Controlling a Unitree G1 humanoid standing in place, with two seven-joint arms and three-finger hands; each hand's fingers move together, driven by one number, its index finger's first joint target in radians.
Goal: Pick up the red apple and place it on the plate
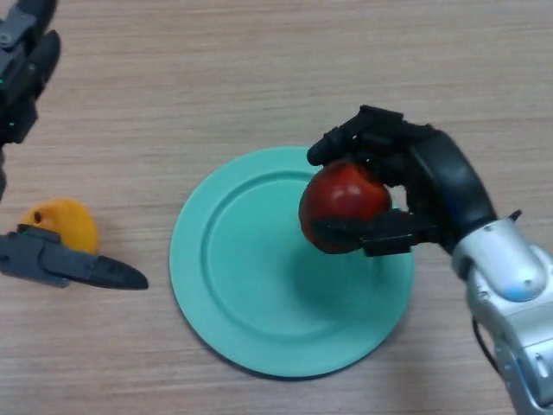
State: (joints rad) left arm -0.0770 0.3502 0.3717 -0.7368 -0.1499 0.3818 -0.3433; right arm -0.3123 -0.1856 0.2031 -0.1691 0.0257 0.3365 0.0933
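The red apple (344,201) is held in my right hand (415,186), whose fingers and thumb are curled round it. The apple hangs over the right part of the round teal plate (251,285), which lies flat on the wooden table. The apple does not touch the plate. My left hand (65,264) lies at the left edge of the view with straight fingers pointing right, holding nothing.
An orange fruit (65,223) sits on the table at the left, just behind my left hand. A dark part of the robot (22,69) shows at the top left corner.
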